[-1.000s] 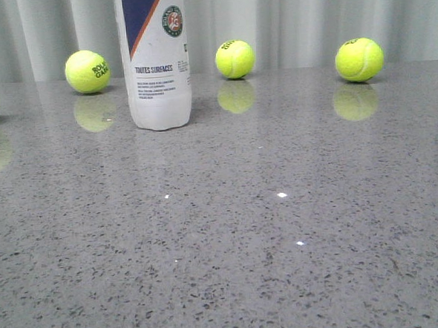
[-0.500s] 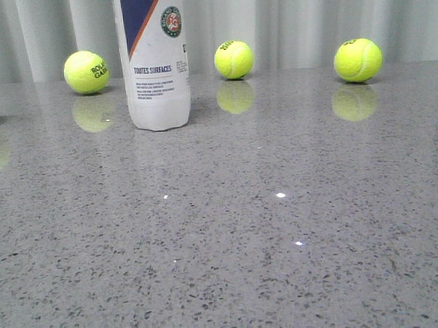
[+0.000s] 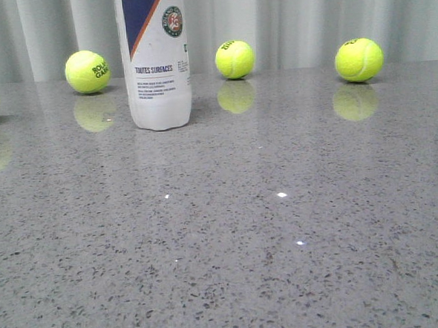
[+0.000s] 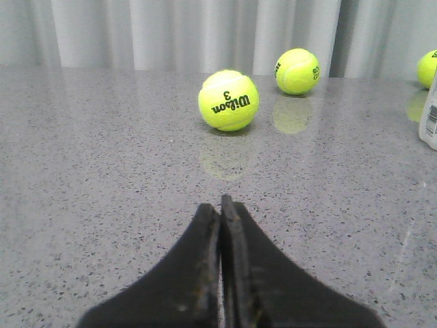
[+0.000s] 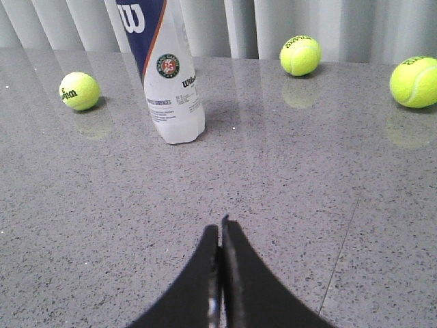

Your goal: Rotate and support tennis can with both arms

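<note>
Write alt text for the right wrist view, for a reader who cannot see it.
A tall white and navy tennis can stands upright on a grey speckled table, untouched, with the right gripper well short of it, its black fingers pressed together and empty. Three yellow-green tennis balls lie spread out near a pale curtain.

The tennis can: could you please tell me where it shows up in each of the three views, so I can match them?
Front view: the tennis can stands upright at upper left of centre, its top cut off.
Left wrist view: only a sliver of it shows at the right edge.
Right wrist view: it stands upright at upper left, ahead of the shut right gripper.
Shared landmark: the pleated grey curtain behind the table.
</note>
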Controlling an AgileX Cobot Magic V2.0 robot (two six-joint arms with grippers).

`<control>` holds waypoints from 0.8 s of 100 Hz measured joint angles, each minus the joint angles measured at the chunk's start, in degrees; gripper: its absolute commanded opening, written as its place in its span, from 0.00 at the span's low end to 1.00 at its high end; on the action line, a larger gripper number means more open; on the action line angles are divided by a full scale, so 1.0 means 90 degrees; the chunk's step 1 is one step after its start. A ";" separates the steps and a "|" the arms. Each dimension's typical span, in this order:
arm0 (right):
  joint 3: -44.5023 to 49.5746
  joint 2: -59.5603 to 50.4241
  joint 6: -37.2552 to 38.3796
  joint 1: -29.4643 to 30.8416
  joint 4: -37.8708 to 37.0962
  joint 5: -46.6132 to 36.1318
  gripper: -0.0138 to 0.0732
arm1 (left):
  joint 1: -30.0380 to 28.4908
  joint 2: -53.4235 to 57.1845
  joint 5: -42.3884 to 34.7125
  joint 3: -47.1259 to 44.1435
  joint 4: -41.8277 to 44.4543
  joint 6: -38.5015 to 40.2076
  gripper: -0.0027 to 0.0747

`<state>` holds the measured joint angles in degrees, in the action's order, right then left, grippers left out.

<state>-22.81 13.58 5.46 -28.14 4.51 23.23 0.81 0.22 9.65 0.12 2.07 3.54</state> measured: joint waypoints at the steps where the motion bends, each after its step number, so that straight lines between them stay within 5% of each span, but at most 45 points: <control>1: 0.0000 0.0000 0.0000 0.0000 0.0000 0.0000 0.10 | 0.0000 0.0000 0.0000 0.0000 -0.0011 0.0000 0.01; 80: 0.0226 -0.0012 0.0000 0.0366 0.0000 -0.0541 0.10 | 0.0000 0.0000 0.0000 0.0000 -0.0011 0.0000 0.01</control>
<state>-20.77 13.47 5.46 -24.84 4.51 18.36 0.81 0.22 9.65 0.12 1.97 3.54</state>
